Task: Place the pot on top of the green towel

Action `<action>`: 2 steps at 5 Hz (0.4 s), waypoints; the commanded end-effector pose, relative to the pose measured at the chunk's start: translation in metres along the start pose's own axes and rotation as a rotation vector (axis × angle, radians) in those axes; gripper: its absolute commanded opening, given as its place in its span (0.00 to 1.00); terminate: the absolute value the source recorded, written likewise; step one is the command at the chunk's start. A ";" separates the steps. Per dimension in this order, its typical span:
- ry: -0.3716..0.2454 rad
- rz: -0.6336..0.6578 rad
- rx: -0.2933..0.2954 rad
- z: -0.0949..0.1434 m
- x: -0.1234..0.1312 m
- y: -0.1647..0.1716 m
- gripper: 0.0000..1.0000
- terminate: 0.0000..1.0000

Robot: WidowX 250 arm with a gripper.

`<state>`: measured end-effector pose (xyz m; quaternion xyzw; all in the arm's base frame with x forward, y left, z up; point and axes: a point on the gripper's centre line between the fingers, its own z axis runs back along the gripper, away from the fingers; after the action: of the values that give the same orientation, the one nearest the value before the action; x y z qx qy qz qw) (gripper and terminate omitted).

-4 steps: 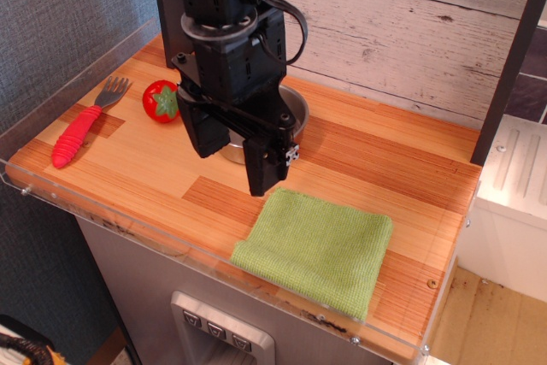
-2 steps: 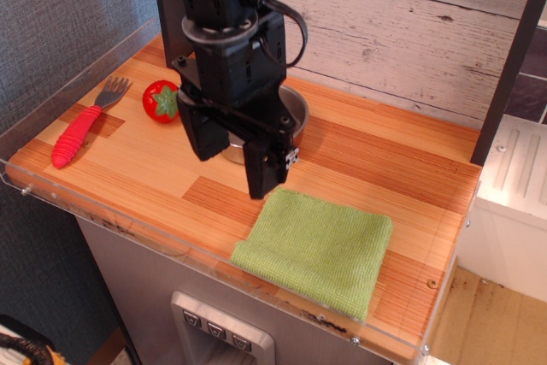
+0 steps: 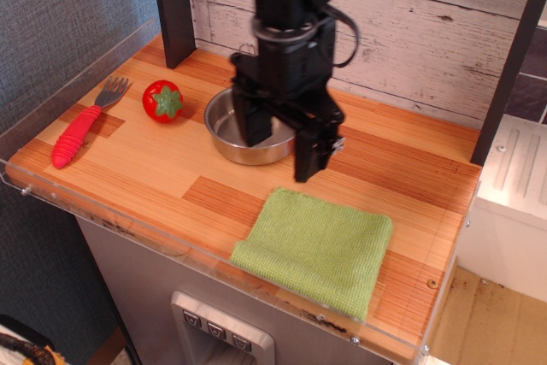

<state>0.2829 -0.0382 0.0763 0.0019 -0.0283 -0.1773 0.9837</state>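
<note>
The pot [image 3: 229,126], a shiny steel saucepan, stands on the wooden counter at the back middle; its handle is hidden. The green towel [image 3: 318,248] lies flat at the front right, apart from the pot. My gripper [image 3: 282,144] hangs over the pot's right side with its jaws apart. One finger [image 3: 254,121] is over the inside of the pot and the other finger [image 3: 311,156] is outside its right rim. It holds nothing.
A red toy tomato [image 3: 162,100] sits left of the pot. A fork with a red handle [image 3: 77,134] lies at the far left. A clear plastic rim [image 3: 128,226] runs along the counter's front edge. A wooden plank wall [image 3: 410,32] stands behind.
My gripper has moved right and back, from in front of the pot's left side to over its right rim. The pot, now uncovered, and the towel have not moved.
</note>
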 end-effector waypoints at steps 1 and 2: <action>-0.024 0.053 0.051 -0.007 0.051 0.023 1.00 0.00; 0.001 0.071 0.058 -0.024 0.060 0.031 1.00 0.00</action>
<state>0.3449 -0.0338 0.0412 0.0274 -0.0076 -0.1430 0.9893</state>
